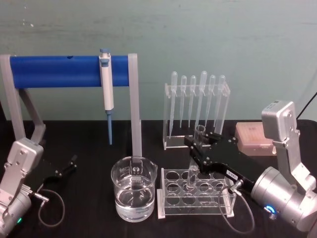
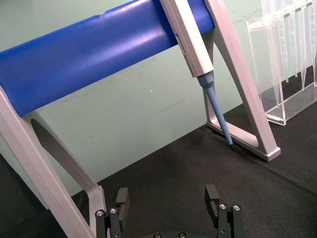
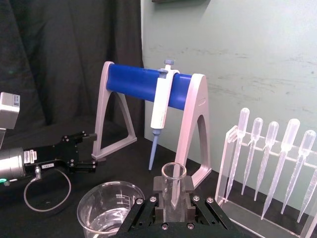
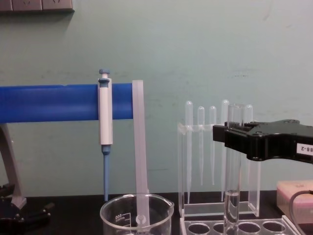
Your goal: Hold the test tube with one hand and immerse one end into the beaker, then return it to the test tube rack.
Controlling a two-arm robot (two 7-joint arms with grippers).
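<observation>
Right gripper (image 1: 197, 148) clamps the test tube (image 4: 232, 161) upright over the clear rack (image 1: 195, 193), lowering it back in. Just beside the rack's left edge stands the beaker (image 1: 133, 191). Left gripper (image 2: 168, 198) idles, jaws wide, at the table's left edge.

Blue-tipped pipettor (image 1: 106, 89) on blue stand (image 1: 54, 71); racked pipettes (image 1: 197, 101).

one test tube (image 1: 199, 133), one beaker (image 1: 133, 195), six pipettes (image 1: 198, 99), one pipettor (image 1: 106, 84)

The test tube (image 1: 198, 136) and beaker (image 1: 134, 194) look like smooth, glossy clear glass. The rack (image 1: 196, 194) is shiny clear plastic, and the right gripper (image 1: 194, 143) is matt black.
</observation>
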